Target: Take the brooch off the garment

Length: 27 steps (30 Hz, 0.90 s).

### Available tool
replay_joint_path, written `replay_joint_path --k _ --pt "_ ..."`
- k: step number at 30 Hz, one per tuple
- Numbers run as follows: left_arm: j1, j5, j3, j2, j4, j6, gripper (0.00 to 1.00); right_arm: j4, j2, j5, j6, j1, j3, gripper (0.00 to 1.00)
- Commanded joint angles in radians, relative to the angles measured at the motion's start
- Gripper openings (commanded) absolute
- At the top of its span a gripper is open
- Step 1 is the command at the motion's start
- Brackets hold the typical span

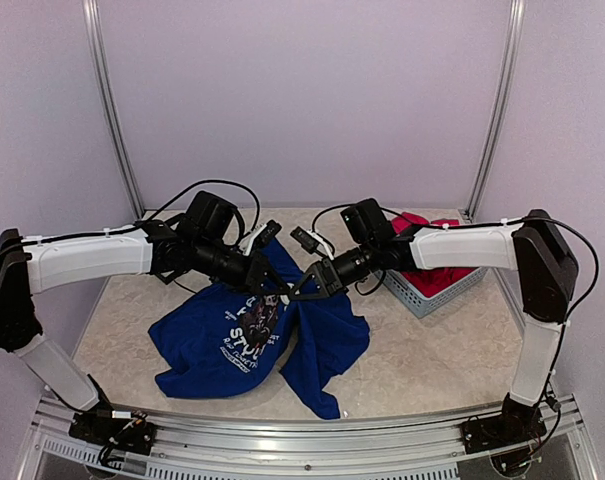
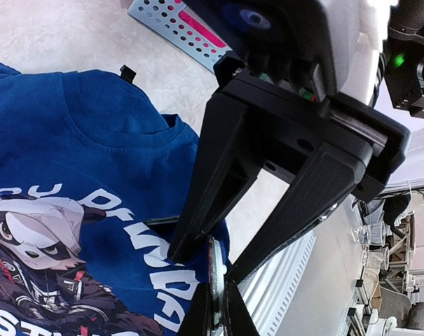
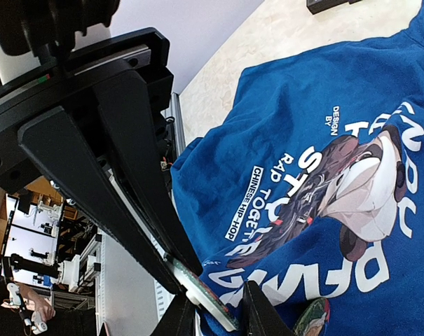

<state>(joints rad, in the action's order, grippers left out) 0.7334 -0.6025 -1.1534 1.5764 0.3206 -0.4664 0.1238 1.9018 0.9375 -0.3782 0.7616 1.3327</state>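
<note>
The royal-blue T-shirt [image 1: 212, 345] with a white-lettered graphic print lies spread on the table; it also shows in the left wrist view [image 2: 92, 140] and the right wrist view [image 3: 268, 126]. The brooch [image 2: 214, 255], a thin round disc with a white back, sits edge-on at a raised fold of the shirt [image 3: 222, 315]. My left gripper [image 1: 272, 292] [image 2: 217, 282] is shut on the disc's edge. My right gripper [image 1: 294, 292] [image 3: 214, 288] meets it from the right. Its fingers [image 2: 212, 168] are opening round the fold and the brooch.
A grey perforated basket [image 1: 422, 298] holding a red garment [image 1: 437, 278] stands at the right rear. A small black object [image 2: 127, 72] lies on the table beyond the shirt collar. A second small round colourful piece [image 3: 313, 318] shows on the shirt. The metal frame rail [image 1: 302, 430] runs along the near edge.
</note>
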Motion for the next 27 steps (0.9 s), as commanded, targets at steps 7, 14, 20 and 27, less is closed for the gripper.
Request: replay_joint_path --k 7,14,20,27 --pt "-0.029 -0.08 0.032 -0.037 -0.094 0.008 0.0 0.026 -0.119 -0.065 0.018 0.003 -0.017 0.48" --pt "-0.046 -0.077 0.047 -0.041 -0.091 0.013 0.0 0.091 -0.211 -0.052 0.044 -0.033 -0.041 0.7" --pt "-0.048 -0.085 0.048 -0.038 -0.105 0.008 0.0 0.098 -0.192 -0.075 0.053 -0.041 -0.046 0.69" --pt "-0.048 -0.098 0.042 -0.035 -0.099 0.011 0.0 0.02 -0.126 -0.061 0.015 -0.041 -0.028 0.5"
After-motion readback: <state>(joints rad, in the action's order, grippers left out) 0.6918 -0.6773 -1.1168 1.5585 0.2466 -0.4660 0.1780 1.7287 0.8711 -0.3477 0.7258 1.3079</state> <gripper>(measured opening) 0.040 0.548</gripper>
